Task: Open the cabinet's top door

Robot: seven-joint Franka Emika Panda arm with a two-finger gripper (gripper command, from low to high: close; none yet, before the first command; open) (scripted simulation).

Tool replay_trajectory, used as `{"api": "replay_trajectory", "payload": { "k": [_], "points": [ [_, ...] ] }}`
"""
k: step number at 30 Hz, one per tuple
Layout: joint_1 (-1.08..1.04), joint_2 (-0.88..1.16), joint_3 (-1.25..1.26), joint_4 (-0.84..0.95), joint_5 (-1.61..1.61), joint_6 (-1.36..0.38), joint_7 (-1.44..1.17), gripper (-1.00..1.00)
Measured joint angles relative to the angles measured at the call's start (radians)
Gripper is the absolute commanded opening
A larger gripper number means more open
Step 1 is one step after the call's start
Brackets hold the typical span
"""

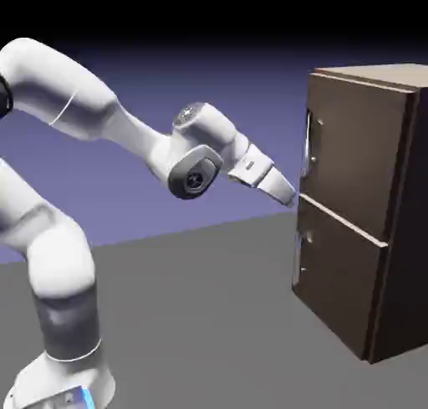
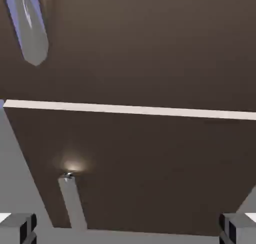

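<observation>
Dark-brown cabinet point(image 1: 355, 207), 2 doors (top door point(image 1: 347, 156) shut, silvery handle point(image 1: 310, 144)); gripper point(image 2: 128, 228) spread wide, empty.

Glossy white rounded arm point(image 1: 92, 115) links, dark grey joint bands, grey round wrist cap, blue glow at base; tool point(image 1: 286, 191) fingertips point(image 2: 17, 227) small, grey, blocky.

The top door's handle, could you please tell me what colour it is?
Silvery grey metal. The top door's handle shows best in the hand view, against the dark-brown panel.
</observation>
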Motion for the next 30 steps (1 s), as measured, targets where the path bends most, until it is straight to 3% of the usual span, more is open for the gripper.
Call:
{"api": "replay_trajectory", "payload": {
  "k": [30],
  "points": [
    [-0.584,-0.367,0.604,0.184,1.305,-0.174,-0.714,1.0]
  ]
}}
